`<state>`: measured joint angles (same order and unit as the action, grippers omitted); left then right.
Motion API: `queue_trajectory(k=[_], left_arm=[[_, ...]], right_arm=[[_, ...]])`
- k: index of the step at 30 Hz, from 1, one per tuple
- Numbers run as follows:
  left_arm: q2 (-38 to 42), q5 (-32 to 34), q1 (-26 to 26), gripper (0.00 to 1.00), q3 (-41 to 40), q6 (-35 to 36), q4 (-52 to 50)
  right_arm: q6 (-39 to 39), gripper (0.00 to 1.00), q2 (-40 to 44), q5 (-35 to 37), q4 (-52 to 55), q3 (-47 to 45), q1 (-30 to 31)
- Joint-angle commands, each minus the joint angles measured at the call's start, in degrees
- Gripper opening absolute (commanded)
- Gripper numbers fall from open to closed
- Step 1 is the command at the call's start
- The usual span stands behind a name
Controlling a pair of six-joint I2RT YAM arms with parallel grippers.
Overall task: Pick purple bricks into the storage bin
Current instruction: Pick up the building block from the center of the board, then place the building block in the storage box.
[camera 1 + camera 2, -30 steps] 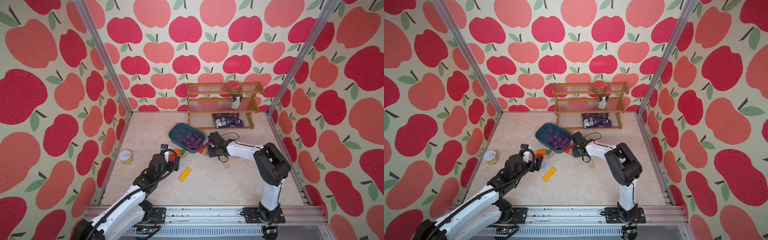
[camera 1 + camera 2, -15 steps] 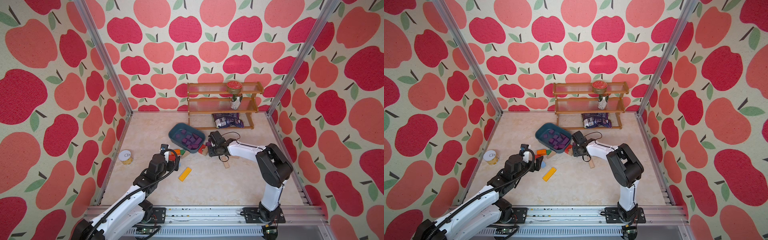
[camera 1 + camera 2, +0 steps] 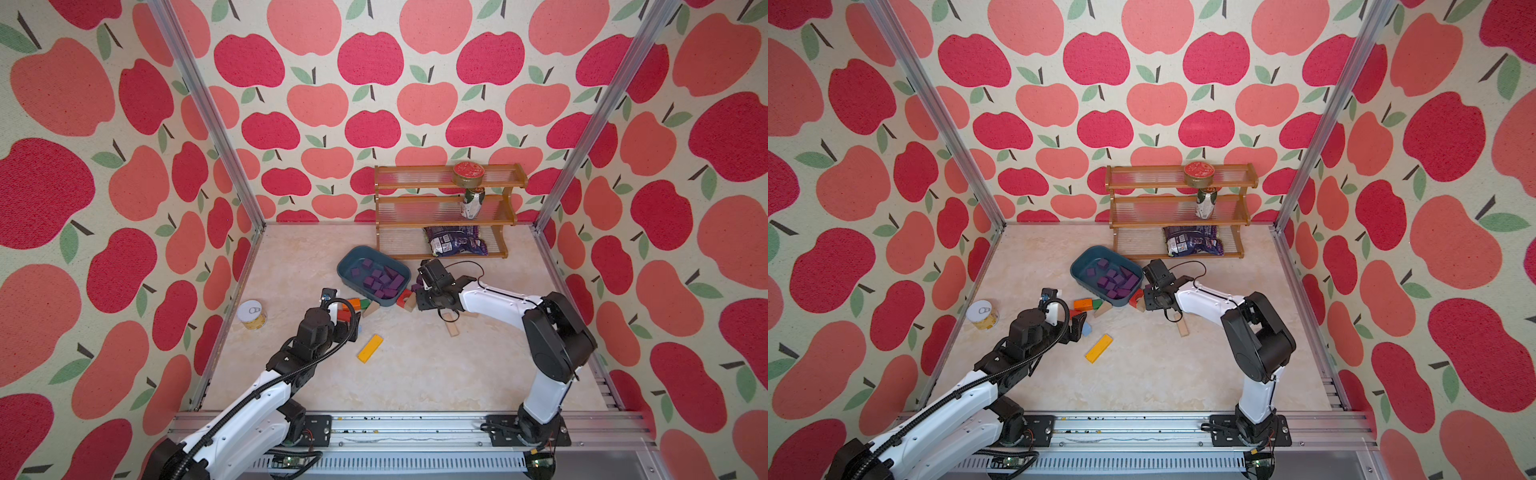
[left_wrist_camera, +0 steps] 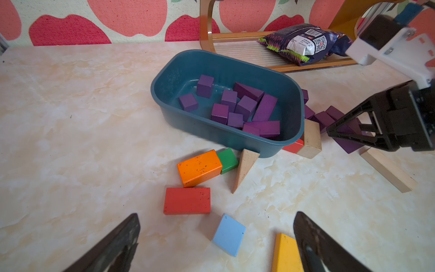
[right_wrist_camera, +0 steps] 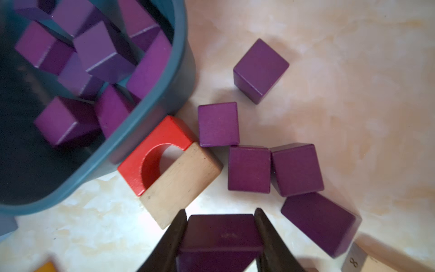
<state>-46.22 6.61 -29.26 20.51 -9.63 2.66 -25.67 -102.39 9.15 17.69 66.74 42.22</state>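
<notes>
The right gripper is closed partway, its 2 jaws pressed against opposite sides of 1 purple brick just outside one short end of the storage bin. Whether this brick is clear of the table cannot be told. 5 loose purple bricks lie on the table next to it: 1 stands apart, 1 touches a red arch block, 2 sit side by side in contact, and 1 lies close beside the gripped brick. A tan block rests against the arch's open side, and the arch touches the bin's wall. The bin sits on the table in front of the wooden rack and holds about 12 purple bricks, heaped toward the end nearest the right gripper. The left gripper has its jaws spread wide with nothing between them, above the table near a light-blue block, a red block and a yellow block. An orange block, a green block and a tan wedge lie just beside the bin's long wall.
</notes>
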Motion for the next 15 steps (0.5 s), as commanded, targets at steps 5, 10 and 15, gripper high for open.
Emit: queue_trajectory(k=[5,10,15], left_arm=[[-0.7,0.6,0.4,0.99,-0.6,-1.2,0.3],[-0.6,0.5,0.5,0.99,-0.6,-1.3,0.3],[-0.5,0.5,0.5,0.99,-0.6,-1.3,0.3]], right_arm=[[-1.3,0.25,4.1,0.0,1.7,0.3,1.0],[-1.1,0.25,5.3,0.1,2.4,1.5,1.5],[-1.2,0.25,6.2,-1.1,2.4,2.8,1.7]])
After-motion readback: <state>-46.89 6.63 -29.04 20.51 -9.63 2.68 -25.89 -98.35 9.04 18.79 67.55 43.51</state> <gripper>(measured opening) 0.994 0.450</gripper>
